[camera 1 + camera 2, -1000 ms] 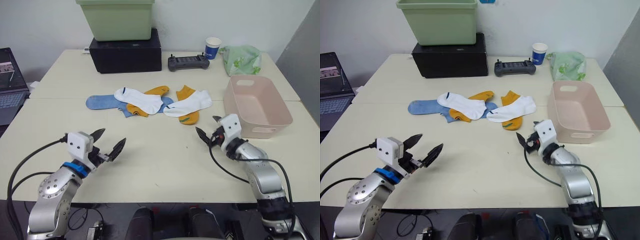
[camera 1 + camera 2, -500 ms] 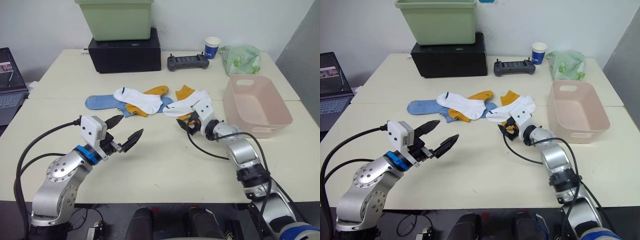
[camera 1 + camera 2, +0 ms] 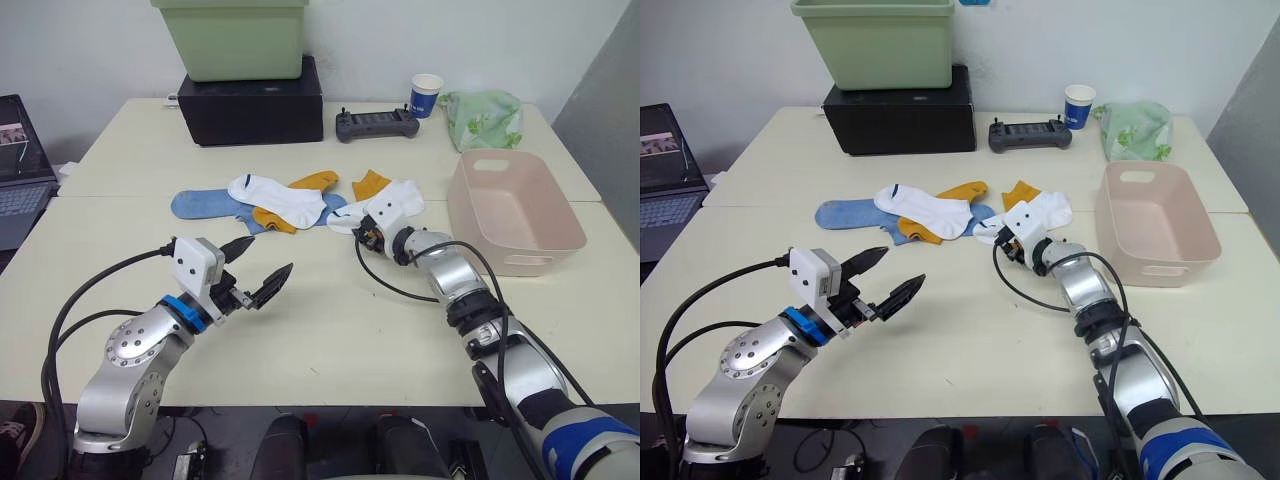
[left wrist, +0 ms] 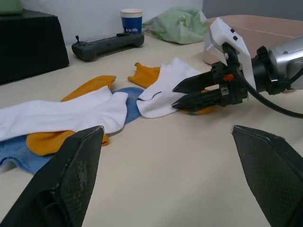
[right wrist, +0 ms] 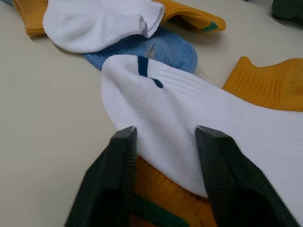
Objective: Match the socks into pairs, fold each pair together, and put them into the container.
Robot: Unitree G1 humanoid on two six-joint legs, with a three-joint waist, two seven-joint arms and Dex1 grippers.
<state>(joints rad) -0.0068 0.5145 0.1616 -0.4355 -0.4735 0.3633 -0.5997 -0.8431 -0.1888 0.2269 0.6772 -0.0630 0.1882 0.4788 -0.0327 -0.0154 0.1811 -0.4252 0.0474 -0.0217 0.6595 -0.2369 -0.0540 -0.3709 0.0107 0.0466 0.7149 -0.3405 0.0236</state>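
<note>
On cream table point(image 3: 330, 330), right gripper point(image 3: 362, 231) straddles white sock's point(image 3: 395, 203) edge.

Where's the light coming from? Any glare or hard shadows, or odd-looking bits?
Left eye view: the table looks evenly lit, seemingly from overhead, with no glare and only faint, soft shadows beside the socks. Left wrist view: the fingers of the left gripper loom huge, being near the lens. Right wrist view: the right gripper reads dark against the white sock.

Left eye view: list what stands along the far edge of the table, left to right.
Black box with the green bin on it → black controller → blue paper cup → green bag.
</note>
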